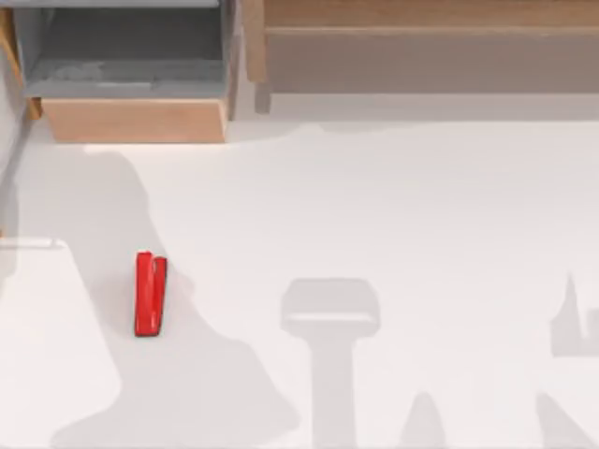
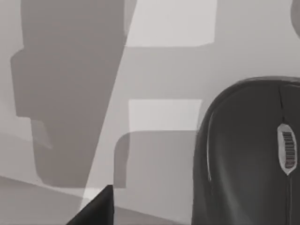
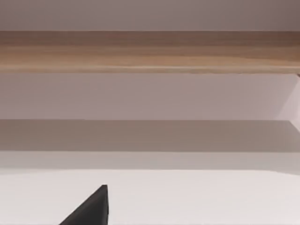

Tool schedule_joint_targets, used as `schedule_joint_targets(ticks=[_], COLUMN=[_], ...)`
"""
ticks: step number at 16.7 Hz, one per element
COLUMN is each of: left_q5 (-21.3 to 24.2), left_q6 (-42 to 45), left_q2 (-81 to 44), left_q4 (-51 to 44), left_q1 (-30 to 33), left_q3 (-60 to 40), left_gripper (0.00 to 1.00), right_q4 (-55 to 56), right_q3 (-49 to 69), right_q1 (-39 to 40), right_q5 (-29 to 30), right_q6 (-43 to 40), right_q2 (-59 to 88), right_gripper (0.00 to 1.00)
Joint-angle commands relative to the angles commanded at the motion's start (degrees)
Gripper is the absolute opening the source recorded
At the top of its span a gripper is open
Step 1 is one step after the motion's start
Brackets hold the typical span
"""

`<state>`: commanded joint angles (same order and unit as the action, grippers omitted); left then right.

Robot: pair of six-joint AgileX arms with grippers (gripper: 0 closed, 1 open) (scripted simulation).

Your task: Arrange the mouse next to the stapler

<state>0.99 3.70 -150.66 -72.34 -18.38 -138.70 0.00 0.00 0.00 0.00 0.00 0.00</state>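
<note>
The red stapler (image 1: 150, 294) is seen lying on the white desk (image 1: 393, 215) toward its left side. In the left wrist view, the dark mouse (image 2: 248, 154) is seen close beside the left claw's finger (image 2: 96, 211); whether it is gripped cannot be told. The right claw's finger (image 3: 89, 208) is seen over bare desk.

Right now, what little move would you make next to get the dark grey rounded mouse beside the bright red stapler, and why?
Probably ease the left gripper toward the dark charcoal-grey rounded mouse, which sits very close in the left wrist view with one dark fingertip beside it, not on it. The narrow bright red stapler lies alone at the white table's left, so the mouse needs grasping first.
</note>
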Motion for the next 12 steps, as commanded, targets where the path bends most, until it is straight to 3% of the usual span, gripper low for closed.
schedule_joint_targets(ticks=[11, 12], left_q5=[0.0, 0.0], left_q6=[0.0, 0.0], left_q2=[0.0, 0.0], left_q4=[0.0, 0.0], left_q1=[0.0, 0.0], left_q3=[0.0, 0.0], left_gripper=[0.02, 0.0], right_q4=[0.0, 0.0], right_q3=[0.0, 0.0], right_q1=[0.0, 0.0], right_q5=[0.0, 0.0], right_q6=[0.0, 0.0], right_q2=[0.0, 0.0], right_gripper=[1.0, 1.0])
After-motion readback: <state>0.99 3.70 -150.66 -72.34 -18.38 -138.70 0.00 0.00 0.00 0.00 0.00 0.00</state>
